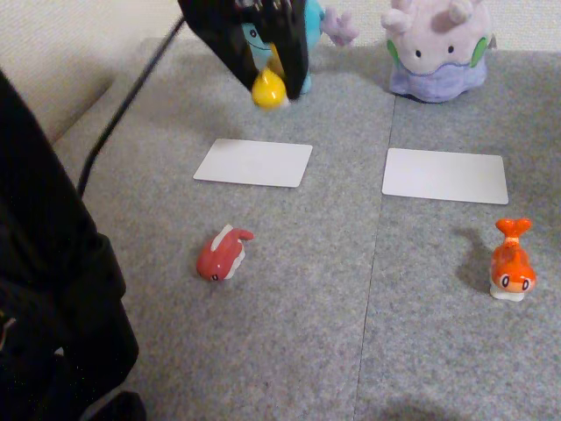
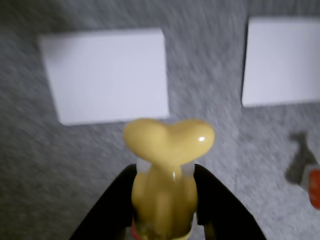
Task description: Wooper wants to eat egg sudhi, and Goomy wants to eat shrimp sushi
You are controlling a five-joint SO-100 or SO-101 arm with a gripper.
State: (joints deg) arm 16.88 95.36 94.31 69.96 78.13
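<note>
My gripper hangs in the air above the left white card, shut on the yellow egg sudhi. In the wrist view the egg sudhi sits between my black fingers, tail forward, above the left white card. Wooper, light blue, stands at the back, mostly hidden behind my arm. Goomy, pale lilac, sits at the back right behind the right white card. The orange shrimp sushi stands upright at the right on the grey mat.
A dull red fish figure lies on its side in front of the left card. A black cable runs down the left. A dark shape fills the lower left. The right card and an orange edge appear in the wrist view.
</note>
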